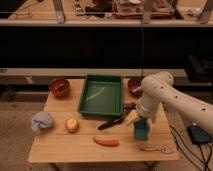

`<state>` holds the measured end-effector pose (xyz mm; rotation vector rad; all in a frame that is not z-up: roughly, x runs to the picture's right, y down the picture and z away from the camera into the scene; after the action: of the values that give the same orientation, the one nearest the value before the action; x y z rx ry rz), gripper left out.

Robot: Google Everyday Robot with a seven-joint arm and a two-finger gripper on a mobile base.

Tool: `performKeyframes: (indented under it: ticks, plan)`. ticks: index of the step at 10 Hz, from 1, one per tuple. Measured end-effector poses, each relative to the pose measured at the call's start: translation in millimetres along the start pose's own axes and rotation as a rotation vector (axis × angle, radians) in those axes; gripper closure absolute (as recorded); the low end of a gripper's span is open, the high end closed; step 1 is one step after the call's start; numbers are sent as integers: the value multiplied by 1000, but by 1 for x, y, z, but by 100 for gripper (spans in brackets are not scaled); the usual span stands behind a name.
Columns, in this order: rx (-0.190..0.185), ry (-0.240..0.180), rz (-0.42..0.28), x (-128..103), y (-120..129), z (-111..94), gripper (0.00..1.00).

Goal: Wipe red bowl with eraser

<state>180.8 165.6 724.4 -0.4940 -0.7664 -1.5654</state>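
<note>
The red bowl, orange-red with a dark inside, stands at the table's back left corner. A finger of my gripper, a small pale cream block, shows right of centre, just off the green tray's front right corner. My gripper hangs from the white arm, far from the red bowl. It is open, pointing down over a teal-green pad. Whether it touches the pad I cannot tell.
A green tray fills the back middle. A maroon bowl sits behind the arm. A black utensil, an orange carrot-like piece, a yellow fruit, a grey cloth and a metal utensil lie along the front.
</note>
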Motion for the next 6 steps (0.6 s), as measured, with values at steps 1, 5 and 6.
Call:
performKeyframes:
  ticks: [1,5,6]
  plan:
    - [-4,2,-2,0,0,0,20]
    - [-83,146,-123,40,-41,-45,20]
    - [-102,191,-162,52,-60,-66,20]
